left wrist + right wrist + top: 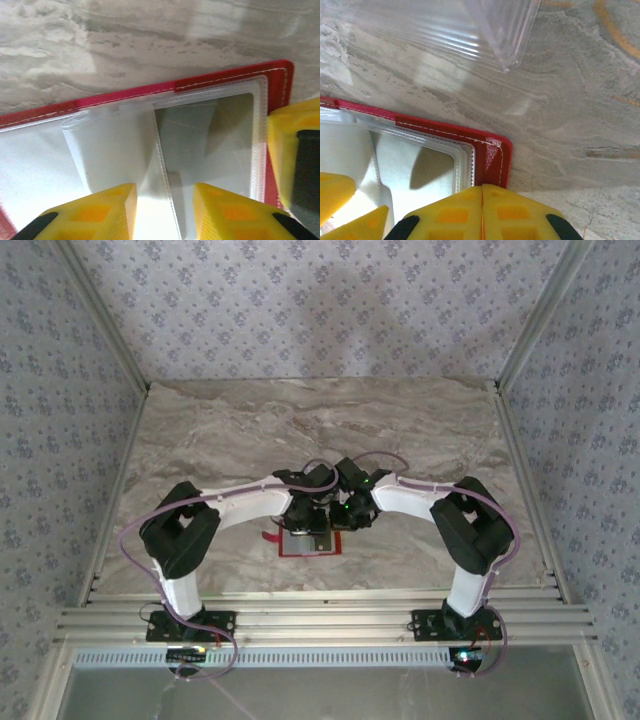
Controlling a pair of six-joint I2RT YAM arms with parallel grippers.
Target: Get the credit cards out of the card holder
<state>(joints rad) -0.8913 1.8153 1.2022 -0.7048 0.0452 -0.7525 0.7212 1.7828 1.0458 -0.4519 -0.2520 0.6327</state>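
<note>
Card holder (pixel 227 82) flat on desk (pixel 150 40): pin its corner with closed right hand (pixel 482 207); ease parted left hand (pixel 165 212) into clear sleeve (pixel 210 140) beside that corner.

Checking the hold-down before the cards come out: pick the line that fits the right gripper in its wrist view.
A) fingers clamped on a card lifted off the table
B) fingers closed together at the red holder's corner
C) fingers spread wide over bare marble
B: the right gripper shows its yellow fingers meeting with no gap, right at the rounded corner of the card holder, which lies on the marble table.
</note>
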